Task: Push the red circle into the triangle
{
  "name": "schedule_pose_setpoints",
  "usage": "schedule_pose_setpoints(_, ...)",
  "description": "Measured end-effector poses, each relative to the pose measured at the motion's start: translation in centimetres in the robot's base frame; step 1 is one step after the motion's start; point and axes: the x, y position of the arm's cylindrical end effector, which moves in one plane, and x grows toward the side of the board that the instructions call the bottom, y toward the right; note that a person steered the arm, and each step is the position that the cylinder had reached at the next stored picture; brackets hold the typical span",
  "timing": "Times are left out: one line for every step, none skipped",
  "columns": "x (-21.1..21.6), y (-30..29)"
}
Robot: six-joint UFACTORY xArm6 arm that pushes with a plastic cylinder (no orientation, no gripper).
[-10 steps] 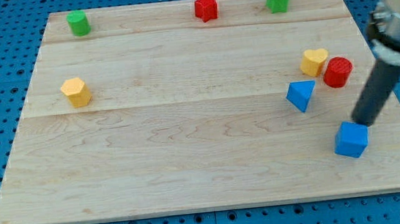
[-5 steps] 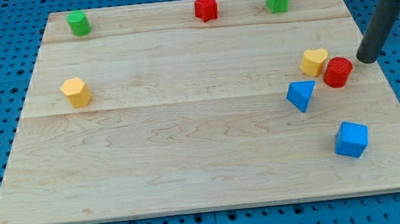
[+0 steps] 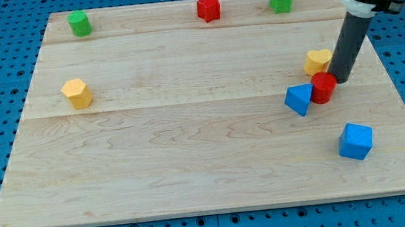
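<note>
Two blocks touch near the desk's right edge: red circle (image 3: 324,87) against blue triangle (image 3: 299,99), my tip (image 3: 342,79) just right; no gripper fitted.

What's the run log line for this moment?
my tip: at red circle, view's right | red circle: touching blue triangle | yellow heart: left of rod

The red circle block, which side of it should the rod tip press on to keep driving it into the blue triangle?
Press the red circle block on its upper-right flank, where my tip sits now. The blue triangle block lies at its lower left, apparently touching, so pushing toward the view's lower left keeps them together. Its round wall may slip off-centre.
</note>
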Motion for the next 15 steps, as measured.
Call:
schedule_pose_setpoints(0.5, -0.7)
schedule_pose_setpoints(1.0, -1.2)
schedule_pose_setpoints(1.3, -1.5)
schedule_pose_setpoints(1.9, -1.7)
schedule_pose_setpoints(2.7, -1.7)
schedule_pose_setpoints(3.4, -1.7)
schedule_pose_setpoints(3.7, -1.6)
schedule_pose_setpoints(4.0, -1.6)
schedule_pose_setpoints(4.1, -1.6)
schedule_pose_setpoints(4.3, -1.6)
schedule_pose_setpoints(4.5, -1.6)
schedule_pose_setpoints(4.9, -1.6)
schedule_pose_setpoints(6.5, -1.7)
schedule_pose_setpoints(8.5, -4.8)
schedule_pose_setpoints(7.7, 0.2)
